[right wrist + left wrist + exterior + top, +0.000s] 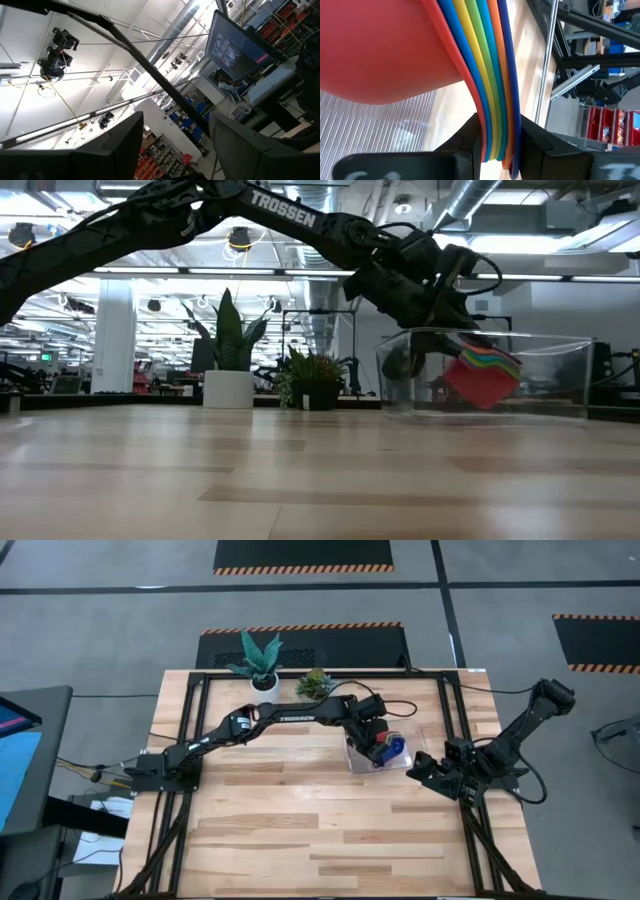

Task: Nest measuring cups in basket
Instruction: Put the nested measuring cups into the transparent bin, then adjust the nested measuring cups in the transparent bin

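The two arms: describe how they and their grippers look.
Both arms are black and jointed. The left arm carries white TROSSEN lettering along its long link, and a black cable loops near its wrist. The right arm looks the same, with no lettering visible. The left gripper and right gripper have flat, dark, angular fingers.

nested measuring cups [388, 748] in basket [352, 760], left hand [377, 740] above, right hand [425, 771] beside basket
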You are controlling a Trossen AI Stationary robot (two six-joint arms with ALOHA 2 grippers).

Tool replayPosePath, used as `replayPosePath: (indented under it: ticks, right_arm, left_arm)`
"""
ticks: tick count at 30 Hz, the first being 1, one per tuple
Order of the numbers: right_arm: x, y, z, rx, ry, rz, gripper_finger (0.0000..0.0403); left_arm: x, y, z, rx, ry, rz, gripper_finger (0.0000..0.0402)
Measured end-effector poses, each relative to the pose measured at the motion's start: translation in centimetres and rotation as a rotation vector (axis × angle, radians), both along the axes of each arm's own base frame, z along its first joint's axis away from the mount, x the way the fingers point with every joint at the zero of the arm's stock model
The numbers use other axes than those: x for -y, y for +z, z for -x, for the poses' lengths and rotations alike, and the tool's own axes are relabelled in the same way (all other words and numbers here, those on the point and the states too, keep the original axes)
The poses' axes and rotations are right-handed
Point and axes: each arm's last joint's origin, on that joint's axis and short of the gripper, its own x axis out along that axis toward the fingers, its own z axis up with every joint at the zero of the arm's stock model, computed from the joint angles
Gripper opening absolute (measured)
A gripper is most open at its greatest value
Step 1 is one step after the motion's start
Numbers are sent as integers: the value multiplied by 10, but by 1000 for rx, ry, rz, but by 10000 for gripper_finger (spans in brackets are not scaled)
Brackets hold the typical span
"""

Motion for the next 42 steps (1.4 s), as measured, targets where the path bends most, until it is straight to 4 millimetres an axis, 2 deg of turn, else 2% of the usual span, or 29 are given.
replayPosePath:
  ticks: [4, 9, 13, 19, 24, 35, 39, 42]
  right_arm:
    - [0, 0, 0, 0, 0, 0, 250]
    - [0, 0, 0, 0, 1, 0, 250]
    - [0, 0, 0, 1, 0, -1, 250]
    - [0, 0, 0, 0, 0, 0, 250]
    - [0, 0, 0, 0, 1, 0, 250]
    - [0, 0, 0, -4, 3, 2, 250]
    - [-1, -2, -1, -15, 7, 15, 250]
    - [-2, -4, -2, -34, 10, 35, 250]
  left_arm:
    - [2, 0, 0, -10, 3, 18, 72]
    - [2, 1, 0, -10, -5, 43, 159]
    - [2, 1, 0, -13, -5, 50, 190]
    - [2, 1, 0, -16, -3, 56, 184]
    - [-6, 2, 1, -26, 23, 75, 181]
    - [-26, 22, 2, 23, 83, 51, 182]
    - [-29, 26, 6, 16, 95, 1, 182]
    - [-27, 34, 8, 46, 99, -106, 183]
